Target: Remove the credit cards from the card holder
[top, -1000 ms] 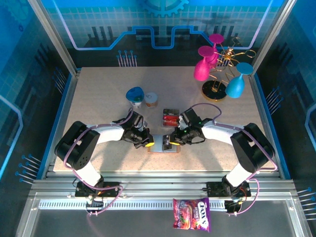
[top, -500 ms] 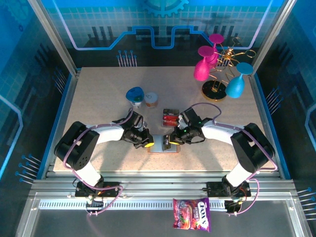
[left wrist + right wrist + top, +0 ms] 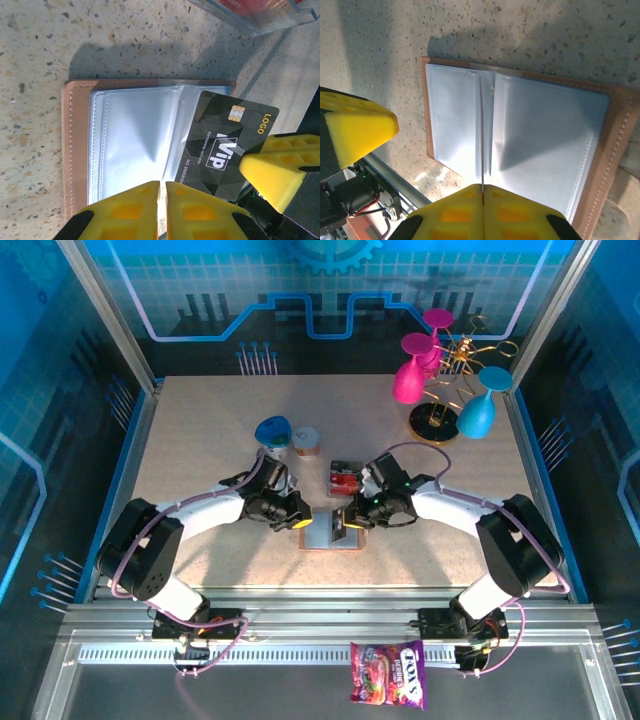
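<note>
Nearest you, the candy bag (image 3: 386, 676) lies on the metal rail in front of the arm bases. Its lettering could be "FOX'S", but it's too small to swear to.

Up onto the surface (image 3: 200, 450) now, and here's your card holder (image 3: 125, 140), opened flat between the two arms. It has a brown stitched border outside and pale clear sleeves inside. Its long axis runs side to side from one arm toward the other, with the fold crossing it midway.

Your left pincer (image 3: 162, 187) sits at the holder's edge, yellow pads all but clenched. There's just a sliver between them and nothing I can make out in there.

Your right pincer (image 3: 482, 190) is clamped tight on the black card (image 3: 225, 135), which the right wrist view catches edge-on as a thin line. From the left wrist, the card's face reads "VIP" in big white letters, "LOGO" in gold beside the chip, and a number starting "NO 8888". The writing runs along its long side. The chip end points away from your left pincer, and the card slants across the holder's half on the right arm's side.

Just beyond, a clear tray (image 3: 265, 25) holds red cards (image 3: 345, 483). Further back, a blue cup (image 3: 272, 430) and a small tub (image 3: 306, 440) stand side by side. Far right, pink glasses (image 3: 408, 383) and a teal glass (image 3: 478, 412) hang on a gold rack (image 3: 436, 426).
</note>
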Available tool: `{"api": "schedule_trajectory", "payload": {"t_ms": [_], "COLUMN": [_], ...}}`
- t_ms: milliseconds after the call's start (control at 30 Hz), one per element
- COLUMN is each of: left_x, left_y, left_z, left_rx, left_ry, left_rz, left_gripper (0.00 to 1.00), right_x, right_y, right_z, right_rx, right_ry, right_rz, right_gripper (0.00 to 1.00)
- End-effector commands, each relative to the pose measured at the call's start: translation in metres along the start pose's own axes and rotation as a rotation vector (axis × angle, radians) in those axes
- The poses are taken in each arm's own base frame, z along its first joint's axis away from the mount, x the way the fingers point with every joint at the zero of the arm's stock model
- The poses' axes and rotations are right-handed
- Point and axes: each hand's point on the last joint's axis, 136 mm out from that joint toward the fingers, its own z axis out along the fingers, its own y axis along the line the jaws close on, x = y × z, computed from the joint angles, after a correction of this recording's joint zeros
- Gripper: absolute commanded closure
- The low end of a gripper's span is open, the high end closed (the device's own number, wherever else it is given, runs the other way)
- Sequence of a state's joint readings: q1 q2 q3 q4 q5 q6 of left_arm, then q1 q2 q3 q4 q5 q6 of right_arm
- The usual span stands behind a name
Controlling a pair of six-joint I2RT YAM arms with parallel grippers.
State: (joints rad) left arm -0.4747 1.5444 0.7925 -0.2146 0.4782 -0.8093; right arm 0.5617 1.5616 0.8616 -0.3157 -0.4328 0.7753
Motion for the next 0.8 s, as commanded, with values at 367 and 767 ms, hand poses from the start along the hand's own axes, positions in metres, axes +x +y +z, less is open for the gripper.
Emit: {"api": "schedule_trajectory", "payload": {"t_ms": [367, 767], "left_x": [-0.011, -0.012], "left_y": [-0.01, -0.004], "left_z": [-0.028, -0.039], "left_rx": [0.021, 0.026], "left_ry": [-0.096, -0.136], "left_rz": [0.021, 0.009], "left_gripper": [0.86, 0.85], "right_x": [-0.024, -0.037], "right_y": [0.021, 0.039], "right_z": [-0.047, -0.081], "right_rx": [0.1, 0.203], "right_ry": [-0.064, -0.036], "right_rz": [-0.176, -0.484], "right_gripper": [0.95, 0.94]}}
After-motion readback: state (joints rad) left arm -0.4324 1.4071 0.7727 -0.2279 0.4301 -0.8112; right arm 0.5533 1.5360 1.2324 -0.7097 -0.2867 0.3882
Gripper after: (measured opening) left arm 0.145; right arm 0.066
